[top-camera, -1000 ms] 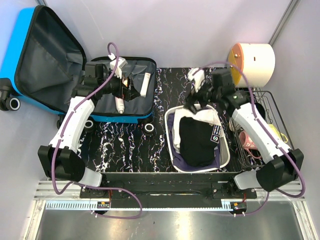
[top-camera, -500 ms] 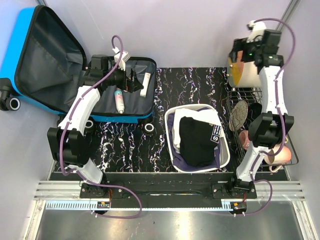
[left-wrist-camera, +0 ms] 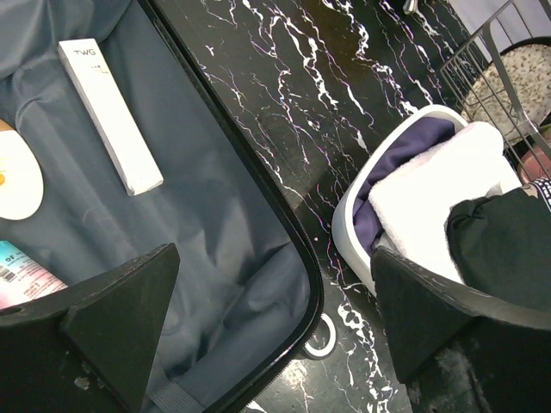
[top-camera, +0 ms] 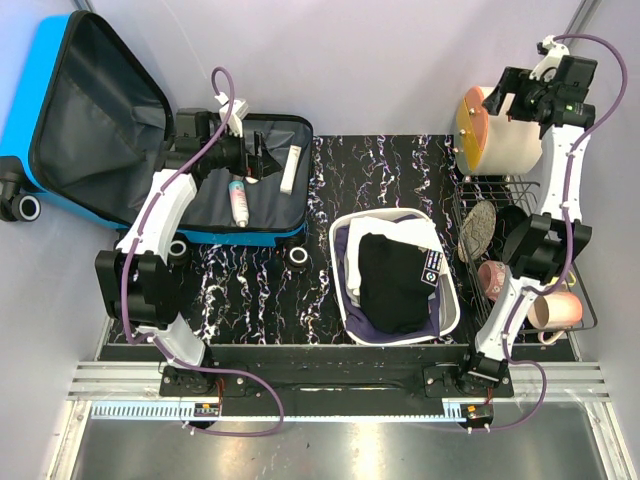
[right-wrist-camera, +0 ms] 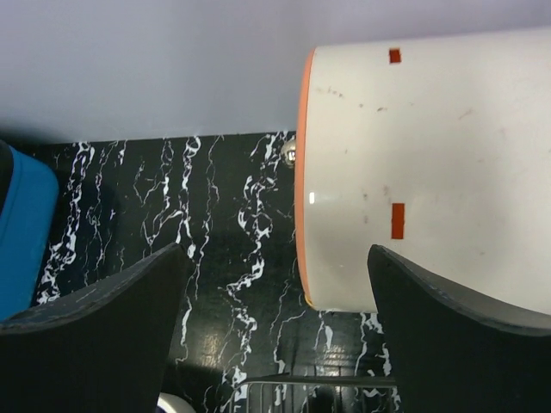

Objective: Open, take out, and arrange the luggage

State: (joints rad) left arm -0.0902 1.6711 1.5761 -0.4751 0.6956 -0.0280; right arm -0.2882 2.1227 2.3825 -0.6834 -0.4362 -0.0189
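Luggage open; basin beside it; rack holds, seemingly, cups.

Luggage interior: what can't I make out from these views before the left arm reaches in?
- Top view: the left gripper and its wrist cover part of the luggage floor, so anything beneath them is hidden.
- Left wrist view: the bottle is cut off by the left edge and a gripper finger, and its label is too small to read.
- Right wrist view: only a blue sliver of shell shows.
- Top view: the black garment hides what lies under it in the basin.
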